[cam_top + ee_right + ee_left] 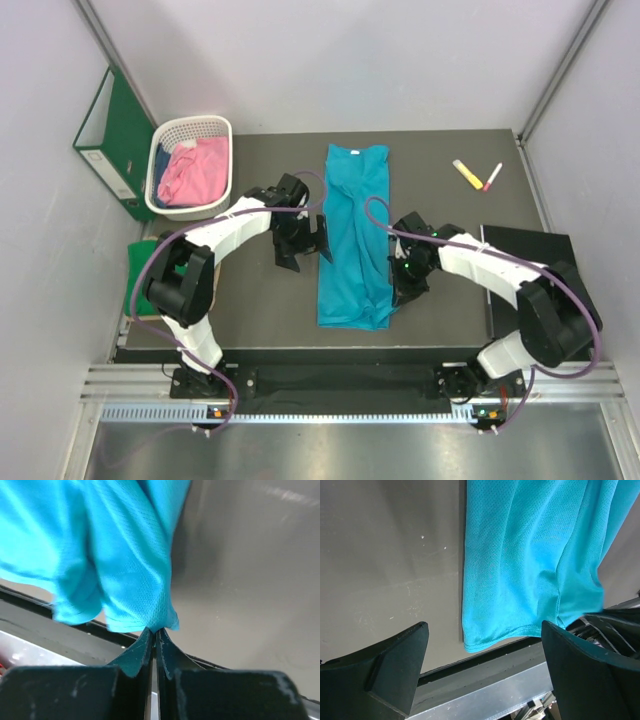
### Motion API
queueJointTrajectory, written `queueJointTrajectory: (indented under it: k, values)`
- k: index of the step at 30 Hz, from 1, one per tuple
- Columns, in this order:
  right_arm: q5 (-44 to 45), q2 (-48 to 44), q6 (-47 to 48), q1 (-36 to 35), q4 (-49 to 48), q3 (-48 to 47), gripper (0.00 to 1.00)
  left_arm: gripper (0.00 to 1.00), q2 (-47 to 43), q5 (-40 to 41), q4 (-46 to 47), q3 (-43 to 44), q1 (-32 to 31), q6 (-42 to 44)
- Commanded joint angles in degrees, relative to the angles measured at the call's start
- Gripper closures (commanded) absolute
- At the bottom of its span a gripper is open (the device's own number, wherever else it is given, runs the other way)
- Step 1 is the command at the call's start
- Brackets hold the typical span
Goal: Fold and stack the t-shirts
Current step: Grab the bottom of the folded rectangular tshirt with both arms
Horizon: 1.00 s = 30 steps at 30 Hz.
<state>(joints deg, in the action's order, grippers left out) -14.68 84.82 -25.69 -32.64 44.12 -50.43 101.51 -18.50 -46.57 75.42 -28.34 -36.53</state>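
The teal-blue t-shirt lies folded into a long narrow strip down the middle of the table, collar at the far end. My right gripper is shut on its right edge near the hem; in the right wrist view the fingertips pinch the cloth. My left gripper is open and empty just left of the strip; in the left wrist view the shirt's hem corner lies ahead between the jaws. A pink t-shirt sits in the basket. A green t-shirt lies at the table's left edge.
A white lattice basket stands at the far left, a green ring binder leaning beside it. A yellow marker and a pink marker lie at the far right. A black board lies at the right.
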Motion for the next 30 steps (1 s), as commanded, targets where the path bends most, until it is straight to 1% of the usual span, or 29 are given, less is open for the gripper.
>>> queueJointTrajectory:
  k: [1,3,8,10,14,16,18,19,20,21,22,23,24,25,26,27,29,30]
  values:
    - [2.12,-5.27,0.90,-1.28,3.95,-6.50,1.00,0.02,-2.11,1.01,-0.37,-0.36,-0.05,-0.47]
    - [1.50,-5.62,1.17,-1.63,4.48,-7.83,1.00,0.02,-1.94,1.01,-0.37,-0.27,-0.05,-0.29]
    - [-5.18,-3.96,2.67,-4.17,2.47,-10.21,1.00,0.02,-0.97,1.45,-0.81,0.78,0.04,-0.03]
    - [-8.68,-1.51,3.45,-5.67,2.11,-11.17,1.00,0.02,-0.71,1.63,-1.16,1.31,0.04,-0.03]
    - [-11.16,3.86,5.38,-10.67,4.39,-13.02,0.99,0.02,0.09,2.33,-2.21,2.19,0.30,0.15]
    - [-11.77,6.23,6.88,-12.96,6.15,-14.24,0.98,0.02,0.26,2.68,-2.39,2.19,0.56,0.15]
    - [-12.13,6.77,7.50,-13.94,7.29,-15.13,0.94,0.02,0.35,2.94,-2.56,2.02,0.74,0.24]
    - [-12.04,6.59,7.76,-14.37,7.56,-15.74,0.84,0.02,0.35,3.12,-2.65,1.75,0.83,0.15]
    - [-11.95,6.16,7.68,-14.38,7.74,-15.83,0.61,0.02,0.52,3.30,-2.91,1.49,0.83,0.23]
    - [-11.78,4.85,7.68,-14.38,7.91,-15.92,0.51,0.02,0.61,3.38,-2.92,1.14,0.83,0.15]
    - [-9.78,4.05,7.76,-14.38,8.61,-16.44,0.43,0.02,0.61,3.38,-2.92,0.44,0.83,0.23]
    - [-8.54,3.08,7.59,-14.29,8.79,-16.62,0.28,0.02,0.53,3.21,-2.66,0.00,0.83,0.24]
    - [-7.48,0.73,7.33,-14.20,8.70,-16.71,0.21,0.02,0.35,3.12,-2.13,-0.44,0.91,0.15]
    - [-5.82,-0.52,6.80,-13.77,8.79,-16.89,0.17,0.02,-0.08,2.51,-1.69,-1.32,0.83,0.15]
    - [-4.84,-1.49,6.36,-13.50,8.70,-17.06,0.07,0.02,-0.26,2.24,-1.42,-1.59,0.91,0.32]
    - [-4.40,-3.67,6.18,-13.24,8.53,-16.89,0.04,0.02,-0.53,2.07,-0.90,-1.85,0.83,0.32]
    - [-3.17,-5.35,5.48,-12.01,8.27,-16.63,0.00,0.02,-1.05,1.72,-0.54,-2.29,0.92,0.58]
    - [-3.08,-6.75,5.39,-11.57,7.92,-16.45,0.00,0.02,-1.23,1.71,-0.54,-2.38,0.92,0.67]
